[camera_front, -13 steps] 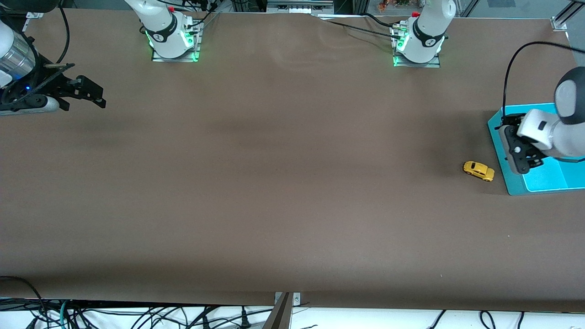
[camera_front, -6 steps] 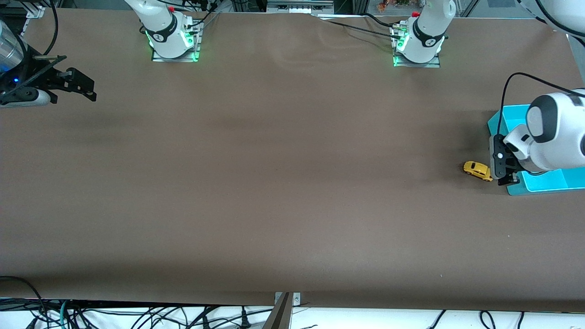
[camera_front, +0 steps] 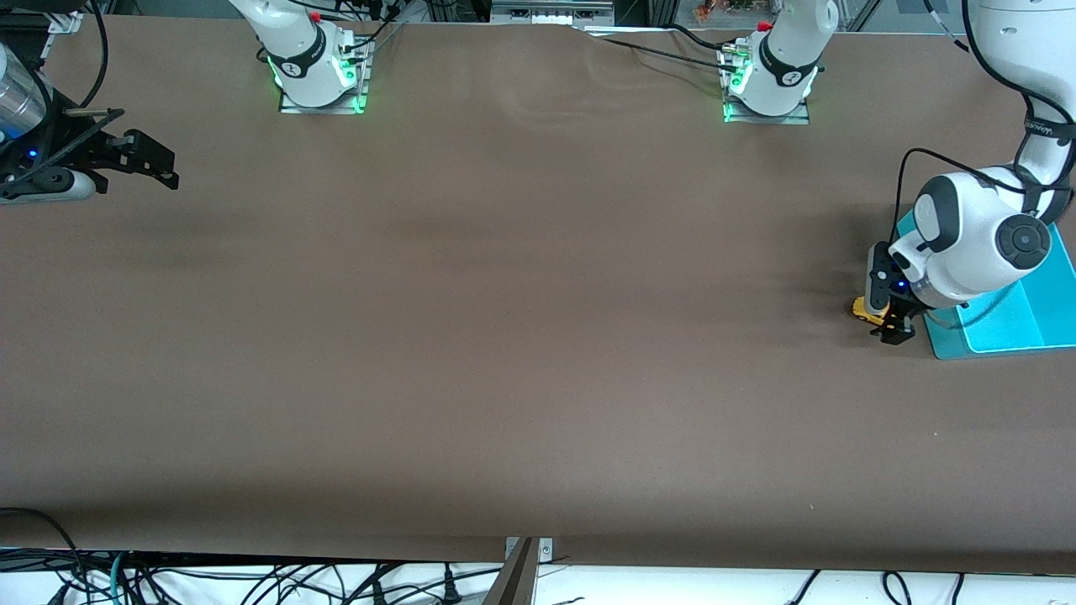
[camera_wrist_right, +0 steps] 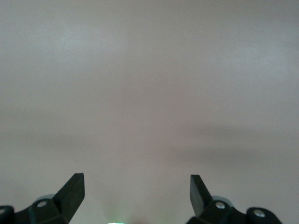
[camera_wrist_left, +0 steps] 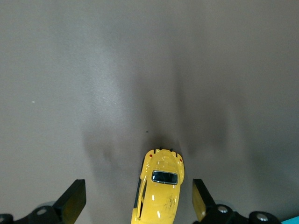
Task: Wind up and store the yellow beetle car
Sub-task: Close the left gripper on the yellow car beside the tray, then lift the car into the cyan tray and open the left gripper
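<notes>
I see the small bright yellow beetle-shaped toy car (camera_wrist_left: pixel 160 193) sitting on the brown table (camera_front: pixel 521 336) at the left arm's end, just beside the shallow turquoise plastic tray (camera_front: pixel 1021 319). My left gripper (camera_front: pixel 893 323) is down over the car with its dark fingers (camera_wrist_left: pixel 72 201) spread wide, one on each side of the body and not touching it. My right gripper (camera_front: pixel 139 160) waits over the right arm's end of the table, its fingers (camera_wrist_right: pixel 71 191) likewise spread apart and holding nothing.
</notes>
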{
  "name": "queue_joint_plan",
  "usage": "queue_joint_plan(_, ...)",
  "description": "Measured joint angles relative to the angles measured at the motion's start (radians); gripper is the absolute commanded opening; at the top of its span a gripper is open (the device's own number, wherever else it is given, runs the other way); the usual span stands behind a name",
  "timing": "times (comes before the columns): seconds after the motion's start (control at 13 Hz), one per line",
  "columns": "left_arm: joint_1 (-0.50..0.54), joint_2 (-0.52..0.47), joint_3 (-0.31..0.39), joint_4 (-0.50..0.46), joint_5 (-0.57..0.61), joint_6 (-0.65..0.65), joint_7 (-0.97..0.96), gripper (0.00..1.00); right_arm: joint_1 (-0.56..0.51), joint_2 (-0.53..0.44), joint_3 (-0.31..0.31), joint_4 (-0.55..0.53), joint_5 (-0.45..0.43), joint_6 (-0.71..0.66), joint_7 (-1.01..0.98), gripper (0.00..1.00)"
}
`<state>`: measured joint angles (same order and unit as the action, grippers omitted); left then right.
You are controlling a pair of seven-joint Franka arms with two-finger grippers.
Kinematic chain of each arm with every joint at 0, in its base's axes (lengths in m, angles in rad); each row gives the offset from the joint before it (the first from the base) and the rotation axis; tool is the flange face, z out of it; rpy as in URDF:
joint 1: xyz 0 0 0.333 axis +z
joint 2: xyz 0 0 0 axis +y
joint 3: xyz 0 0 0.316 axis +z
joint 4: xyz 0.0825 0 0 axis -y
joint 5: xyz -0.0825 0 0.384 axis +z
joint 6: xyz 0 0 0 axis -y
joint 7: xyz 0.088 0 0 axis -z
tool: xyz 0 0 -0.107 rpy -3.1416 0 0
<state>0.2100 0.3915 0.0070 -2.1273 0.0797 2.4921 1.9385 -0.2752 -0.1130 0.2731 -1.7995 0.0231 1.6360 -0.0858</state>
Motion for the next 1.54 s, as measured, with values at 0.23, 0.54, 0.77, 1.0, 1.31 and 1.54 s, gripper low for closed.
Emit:
queue_joint_plan(0.23,0.029,0.008,0.000,-0.001,0.000,0.009,0.020,1.00,0.000,0.000,0.000,0.001,0.000,0.000,0.001,1.00)
queue_joint_plan(0.54,0.049,0.072,0.000,-0.003,0.000,0.049,0.033,0.83,0.000,0.001,-0.001,0.001,0.000,0.000,0.002,1.00)
queue_joint_plan(0.77,0.056,0.090,0.000,-0.002,0.000,0.062,0.051,0.29,0.000,0.001,-0.001,0.001,0.000,0.000,0.003,1.00)
queue_joint_plan(1.0,0.058,0.089,-0.001,0.005,0.000,0.064,0.053,0.15,0.000,0.001,-0.001,0.001,0.000,0.000,0.003,1.00)
queue_joint_plan(1.31,0.059,0.078,-0.010,0.035,0.000,0.005,0.053,0.16,0.000,0.002,-0.003,0.001,0.000,0.000,0.003,1.00)
queue_joint_plan(1.54,0.060,0.024,-0.056,0.144,-0.001,-0.232,0.040,0.16,0.000,0.003,-0.003,0.001,0.000,0.000,0.003,1.00)
